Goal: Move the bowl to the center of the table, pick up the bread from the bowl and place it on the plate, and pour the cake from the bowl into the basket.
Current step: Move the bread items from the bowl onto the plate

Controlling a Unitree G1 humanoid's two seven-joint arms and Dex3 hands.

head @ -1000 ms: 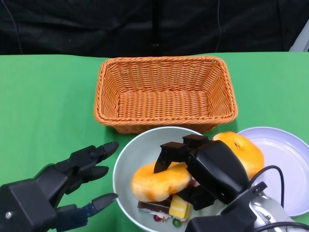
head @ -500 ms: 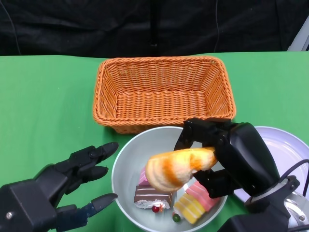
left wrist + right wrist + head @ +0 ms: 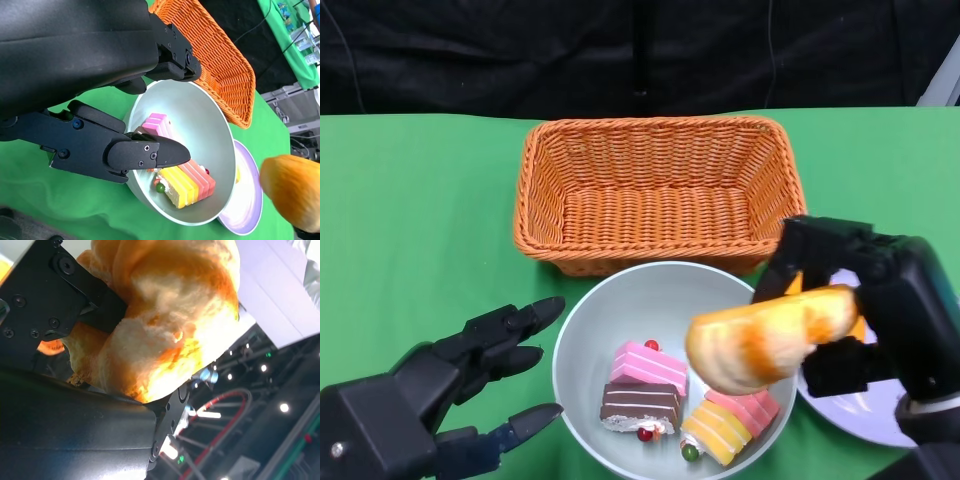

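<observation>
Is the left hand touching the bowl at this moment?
Apart. The head view shows the left hand's lower fingertip overlapping the bowl rim, but held above it; the hand is open, holding nothing.

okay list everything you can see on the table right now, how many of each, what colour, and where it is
basket: one, orange wicker, far middle of the table.
bowl: one, pale grey-green, just in front of the basket.
cake slices: four (pink, brown chocolate, yellow, coral pink), inside the bowl.
bread: two, golden orange, one lifted above the bowl's right rim, one on the plate.
plate: one, lilac, right of the bowl.
table: green cover.
left hand: black, beside the bowl, holding nothing.
right hand: black, grips the lifted bread.
</observation>
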